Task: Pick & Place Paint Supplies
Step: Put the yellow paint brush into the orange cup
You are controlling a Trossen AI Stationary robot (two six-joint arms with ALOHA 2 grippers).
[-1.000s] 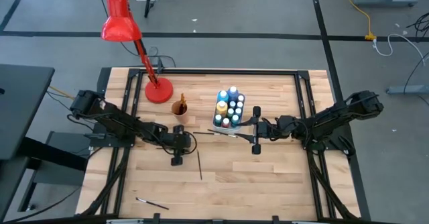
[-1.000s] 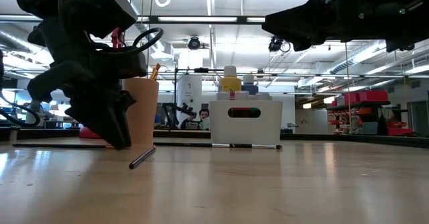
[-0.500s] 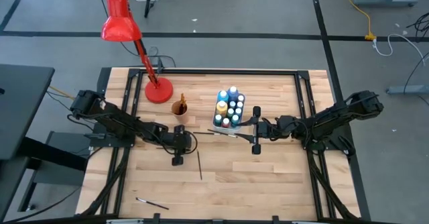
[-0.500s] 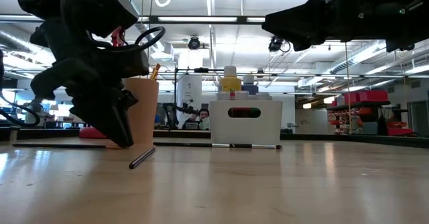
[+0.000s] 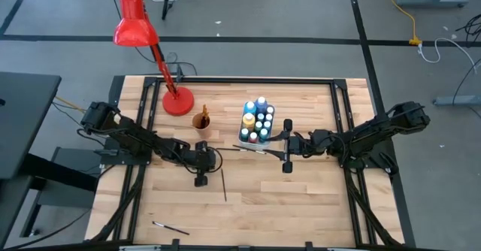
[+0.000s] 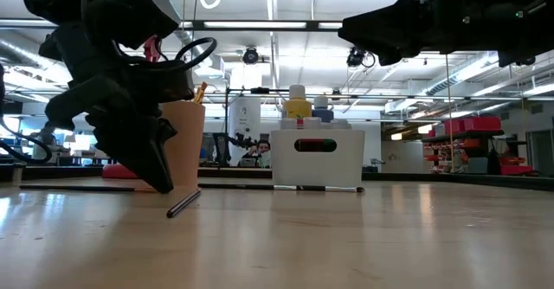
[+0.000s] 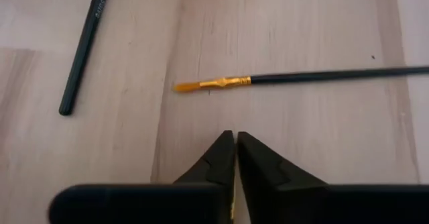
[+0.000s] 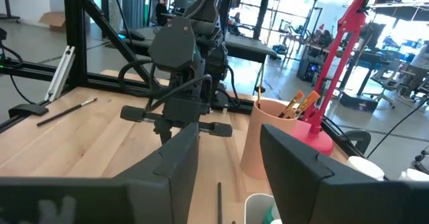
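My left gripper (image 5: pixel 210 168) (image 7: pixel 234 140) points steeply down at the table, shut with nothing between its fingers. Just beyond its fingertips lies a black brush (image 7: pixel 315 76) (image 5: pixel 223 185) with a gold ferrule and orange bristles, apart from them. A second dark brush (image 7: pixel 84 46) (image 5: pixel 252 149) lies flat in front of the white box (image 5: pixel 244 134) of white-capped paint bottles (image 5: pixel 258 118). My right gripper (image 5: pixel 274 143) (image 8: pixel 231 163) hovers level to the right of that box, open and with nothing in it. A tan cup (image 5: pixel 201 121) holds more brushes.
A red desk lamp (image 5: pixel 177 101) stands at the back left, its head out past the far edge. One more brush (image 5: pixel 169 227) lies near the front left corner. Bare wood spreads over the near half of the table (image 5: pixel 301 206).
My left gripper has shut its fingers over the table, staying where it was beside the black brush. The brush has not moved.
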